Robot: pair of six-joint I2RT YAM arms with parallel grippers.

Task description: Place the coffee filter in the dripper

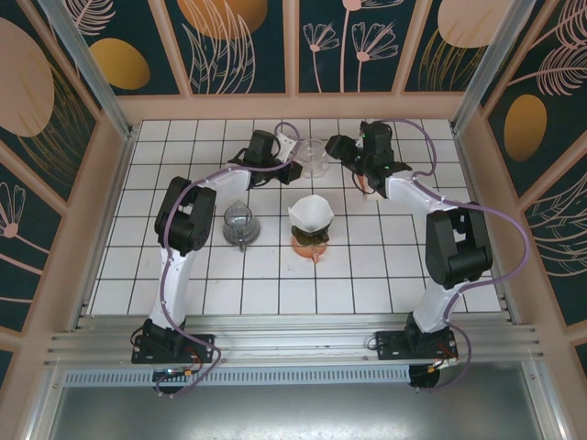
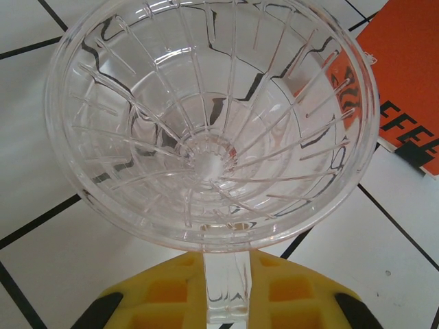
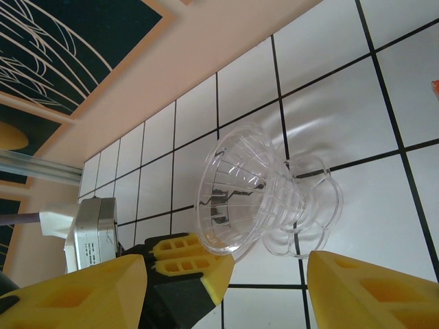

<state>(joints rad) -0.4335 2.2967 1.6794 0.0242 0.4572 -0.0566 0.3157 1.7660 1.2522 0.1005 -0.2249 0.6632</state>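
the dripper stands at the far middle of the table, the coffee filter nearer on a stand, and a vessel just left of that stand.

1. Arms: two, the left arm and the right arm.
2. Grippers: two, one on each arm, the left gripper and the right gripper; each has two yellow fingers, four in all.
3. Clear ribbed plastic: one dripper.
4. White paper: one filter.
5. Brown: one base, under the filter.
6. Glass with a handle: one jug.
7. Orange with black letters: one pack, partly in view.
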